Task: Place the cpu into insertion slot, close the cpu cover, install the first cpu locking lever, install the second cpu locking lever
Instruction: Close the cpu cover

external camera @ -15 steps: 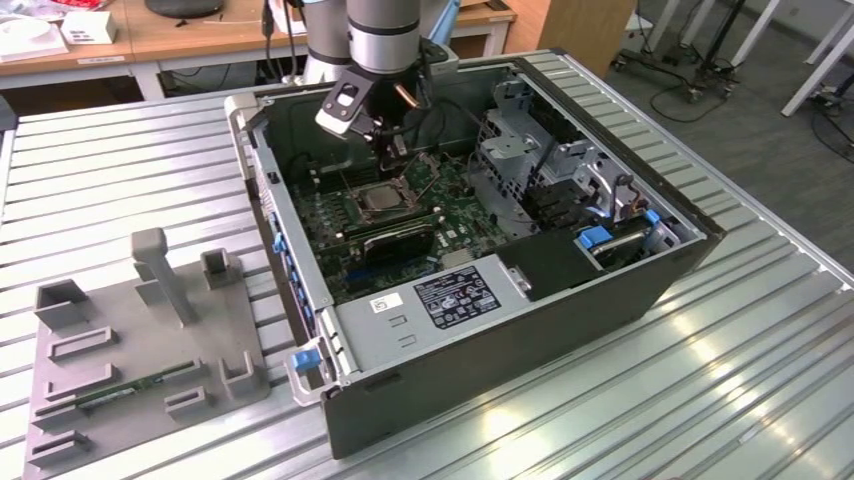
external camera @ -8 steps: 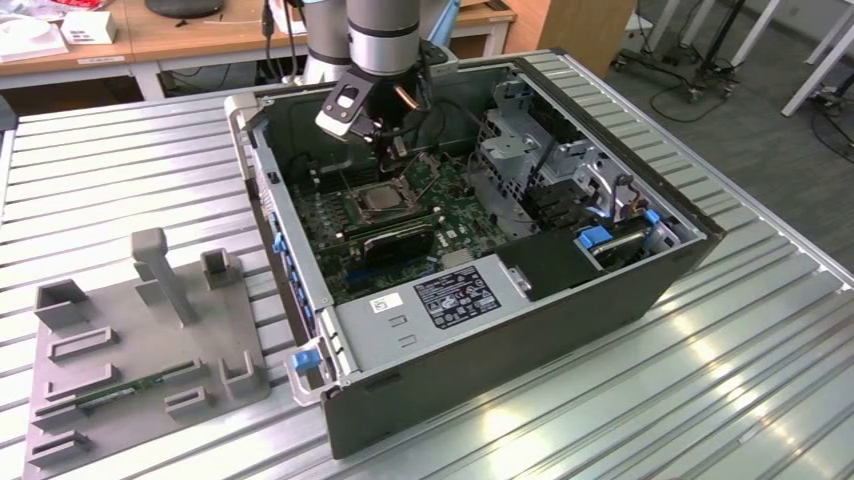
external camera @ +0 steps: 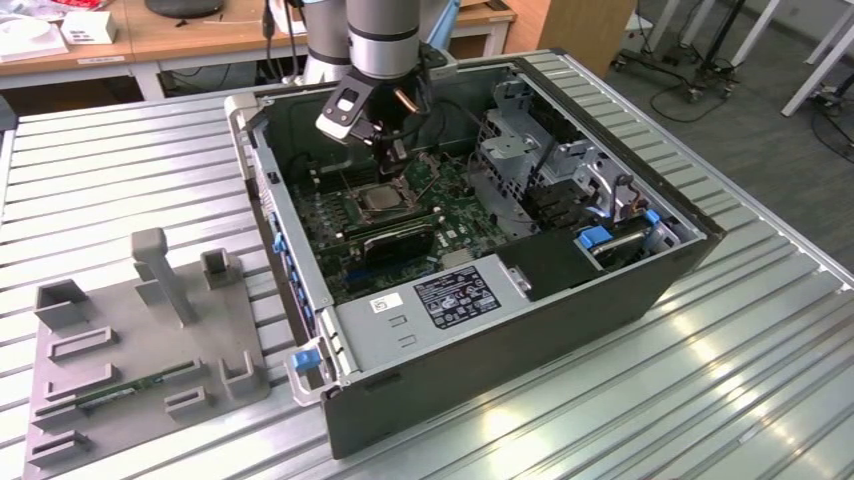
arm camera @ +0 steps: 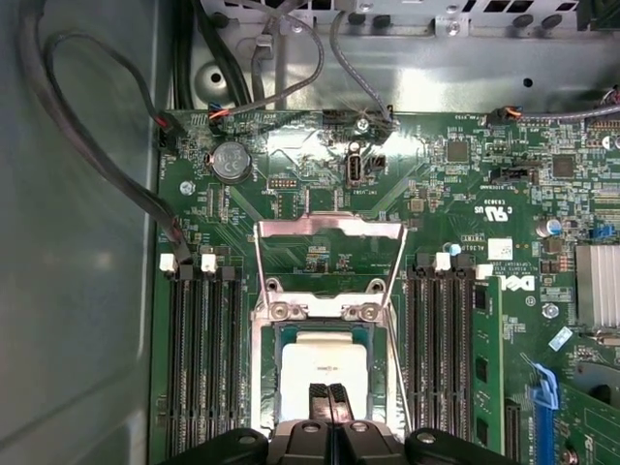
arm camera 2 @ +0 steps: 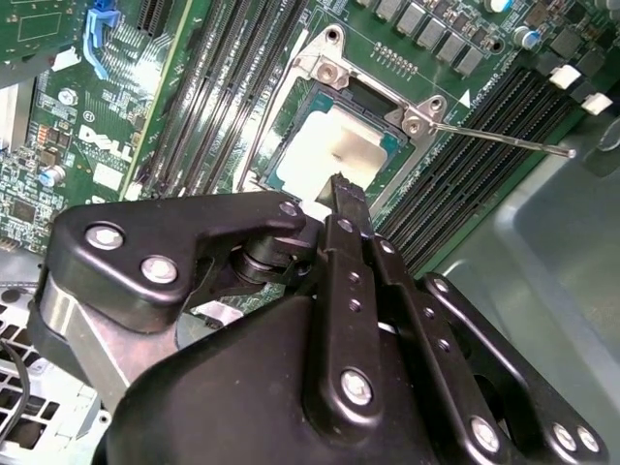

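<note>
The cpu (arm camera: 325, 360) lies flat in the insertion slot (arm camera: 260, 363) on the green board, its silver top showing in both wrist views with a thin green border around it. The cpu cover (arm camera: 329, 226) stands raised from its hinge at the socket's far edge, and board shows through its window. My gripper (arm camera: 327, 395) is shut with nothing between its fingers. Its tips are over the near edge of the cpu (arm camera 2: 329, 145); I cannot tell whether they touch it. In the exterior view the gripper (external camera: 390, 158) hangs just behind the cpu (external camera: 383, 200) inside the open case.
Long black memory slots (arm camera: 205, 368) flank the socket on both sides. A thin metal rod (arm camera 2: 504, 139) juts out from one hinge screw. Cables (arm camera: 58, 126) run along the case wall. Drive cages (external camera: 534, 160) and a power supply (external camera: 441, 295) crowd the case; a grey fixture (external camera: 147, 330) sits outside.
</note>
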You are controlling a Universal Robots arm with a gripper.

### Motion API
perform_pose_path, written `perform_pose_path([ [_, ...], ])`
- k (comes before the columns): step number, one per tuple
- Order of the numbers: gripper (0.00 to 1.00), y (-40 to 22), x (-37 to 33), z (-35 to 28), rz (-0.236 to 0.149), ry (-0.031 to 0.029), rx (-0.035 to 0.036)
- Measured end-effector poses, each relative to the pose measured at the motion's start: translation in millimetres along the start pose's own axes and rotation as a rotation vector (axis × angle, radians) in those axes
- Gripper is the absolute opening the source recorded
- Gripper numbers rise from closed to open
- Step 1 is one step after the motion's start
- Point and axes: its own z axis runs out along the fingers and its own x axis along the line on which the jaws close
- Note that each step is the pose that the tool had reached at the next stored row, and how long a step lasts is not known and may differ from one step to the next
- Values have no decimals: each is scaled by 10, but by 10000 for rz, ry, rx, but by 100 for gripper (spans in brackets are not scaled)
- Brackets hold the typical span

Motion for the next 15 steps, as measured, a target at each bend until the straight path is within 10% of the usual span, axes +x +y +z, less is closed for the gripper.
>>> perform_pose_path([
  [15,11,-4,12,72,0,0,0],
])
